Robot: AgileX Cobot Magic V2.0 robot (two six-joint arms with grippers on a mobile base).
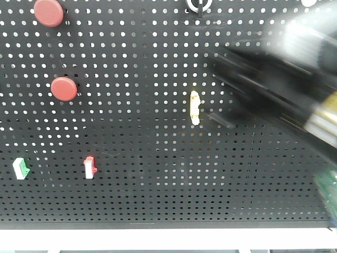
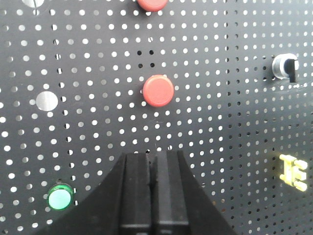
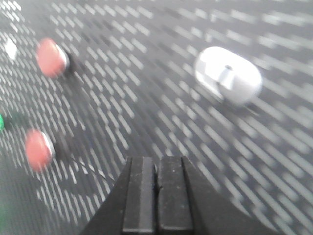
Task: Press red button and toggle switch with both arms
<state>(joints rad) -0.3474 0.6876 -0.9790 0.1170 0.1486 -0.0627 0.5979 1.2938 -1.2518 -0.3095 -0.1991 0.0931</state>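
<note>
Board: a black pegboard [image 1: 158, 200] stands upright in front of both arms, with the controls mounted on it.
Red buttons: 2 on the left part of the board, the upper red button [image 1: 48, 11] above the lower red button [image 1: 64, 88].
Left gripper [image 2: 152, 159]: its jaws are pressed together with nothing between them. It points at the lower red button from just below, clear of its cap.
Toggle switch [image 1: 195, 107]: a yellowish piece near the middle of the board, right of the buttons.
Right arm [image 1: 274, 79]: a dark, blurred bulk coming in from the right, its tip close beside the toggle switch; I cannot tell whether they touch.
Right gripper [image 3: 156, 164]: jaws pressed together and empty; the board beyond it is smeared.
Other controls: a green-lit button [image 2: 59, 198], a black-handled selector knob [image 2: 285, 67], and 2 small rocker switches low on the left, 1 green-and-white rocker [image 1: 21, 168] and 1 red-and-white rocker [image 1: 89, 167].
</note>
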